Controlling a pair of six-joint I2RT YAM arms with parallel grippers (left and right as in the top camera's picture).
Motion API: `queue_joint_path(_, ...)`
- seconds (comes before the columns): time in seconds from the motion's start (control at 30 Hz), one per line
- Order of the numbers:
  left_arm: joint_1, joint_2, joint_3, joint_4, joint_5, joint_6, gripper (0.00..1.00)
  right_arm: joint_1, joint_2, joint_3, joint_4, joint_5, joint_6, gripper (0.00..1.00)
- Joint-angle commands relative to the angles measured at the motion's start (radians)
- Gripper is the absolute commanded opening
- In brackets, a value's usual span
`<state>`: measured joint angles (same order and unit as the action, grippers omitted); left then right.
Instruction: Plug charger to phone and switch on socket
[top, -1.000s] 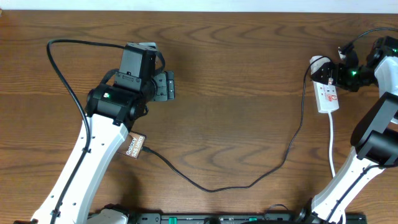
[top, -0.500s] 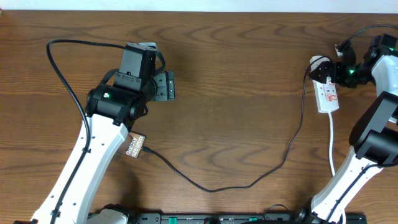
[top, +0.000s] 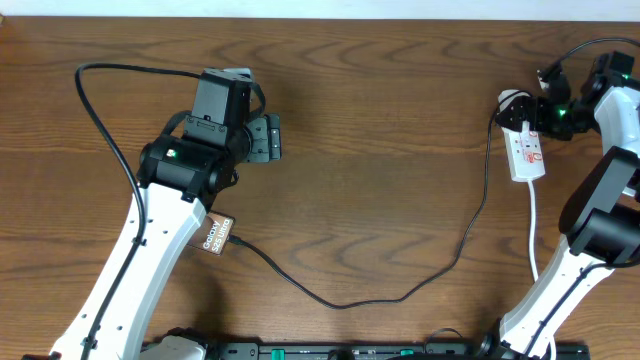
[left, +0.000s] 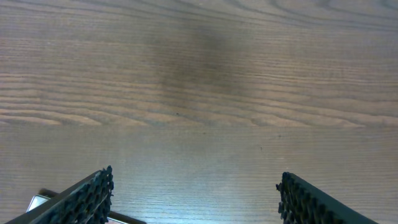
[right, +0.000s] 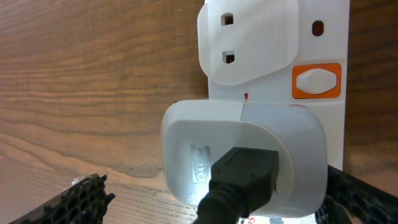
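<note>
**Both pairs of fingers are spread and hold nothing; the right pair is at the socket.**

The left fingers (left: 87, 199) stand wide apart over the bare table (top: 380, 100) and touch nothing. The right fingers (right: 84, 198) are also wide apart, one at each side of the white adapter (right: 242, 143) that sits in the socket (right: 323, 46); I cannot tell if they touch it. The charger (top: 340, 304) leaves this adapter as a thin black cable, runs in a long curve over the table and ends at the edge of the phone (top: 216, 236). The phone lies partly under the left arm, apart from the left fingers. An orange switch (right: 317, 81) is on the socket, just beside the adapter. The table is dark brown wood.
</note>
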<state>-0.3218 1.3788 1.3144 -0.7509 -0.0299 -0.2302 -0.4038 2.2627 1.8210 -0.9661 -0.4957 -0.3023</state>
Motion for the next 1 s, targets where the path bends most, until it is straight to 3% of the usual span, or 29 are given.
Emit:
queue_joint_path(0.0,0.0,-0.009,0.016,0.0,-0.016,0.016,0.83,0.026,0.016,-0.016,-0.045,-0.001,0.063,0.97)
queue_joint_path(0.47,0.0,-0.009,0.016,0.0,-0.016,0.016,0.83,0.026,0.015,-0.014,-0.006,0.178,0.141,0.93)
queue_joint_path(0.97,0.0,-0.009,0.016,0.0,-0.016,0.016,0.83,0.026,0.015,0.0,0.015,0.085,0.141,0.98)
